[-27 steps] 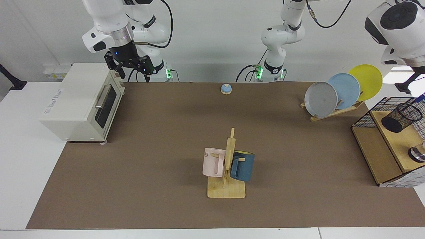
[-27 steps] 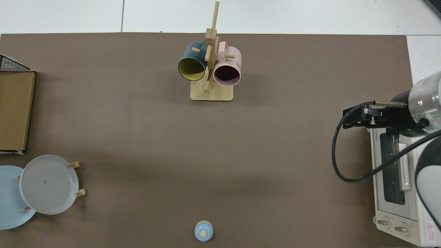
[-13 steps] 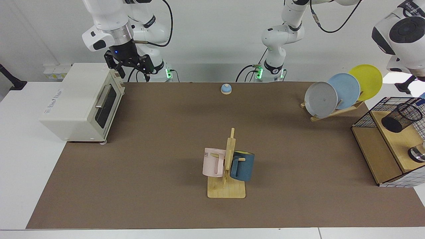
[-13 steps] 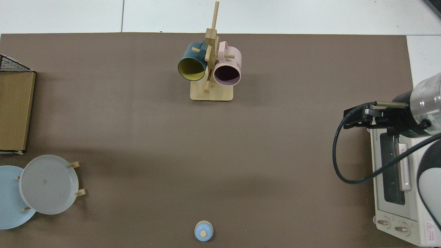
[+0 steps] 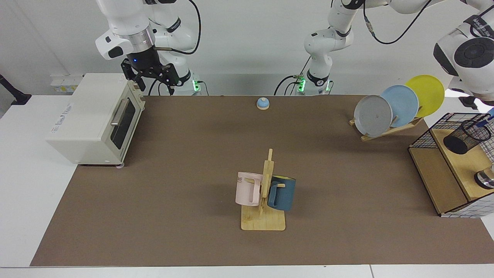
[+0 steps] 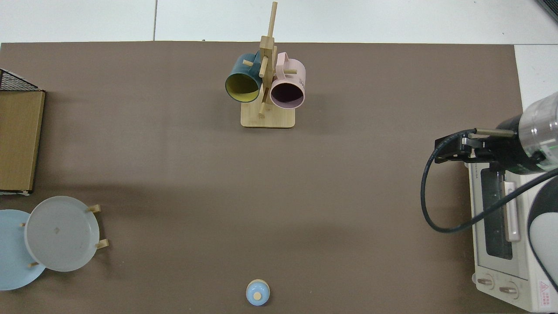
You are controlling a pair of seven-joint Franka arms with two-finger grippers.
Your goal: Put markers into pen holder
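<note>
The pen holder [image 5: 467,135], a black mesh cup, stands on the wooden shelf [image 5: 463,162] at the facing view's far right. A slim marker [image 5: 485,119] with a blue end slants down into its mouth. My left arm reaches over it from the far side of the table. Its gripper [image 5: 491,110] is cut off by the picture's right edge. My right gripper [image 5: 153,85] waits open and holds nothing above the toaster oven's [image 5: 92,119] top corner. The top view shows that gripper [image 6: 451,146] by the oven [image 6: 505,226], but neither the pen holder nor the marker.
A mug tree [image 5: 264,193] with a pink and a blue mug stands mid-table. A plate rack [image 5: 397,106] holds grey, blue and yellow plates beside the shelf's black wire basket [image 5: 424,137]. A small blue bell [image 5: 263,103] sits at the far edge. A metal object [image 5: 485,178] rests on the shelf.
My left arm has shifted right and down, and the marker's blue end has dropped from above the pen holder into its mouth. The right gripper stayed where it was.
</note>
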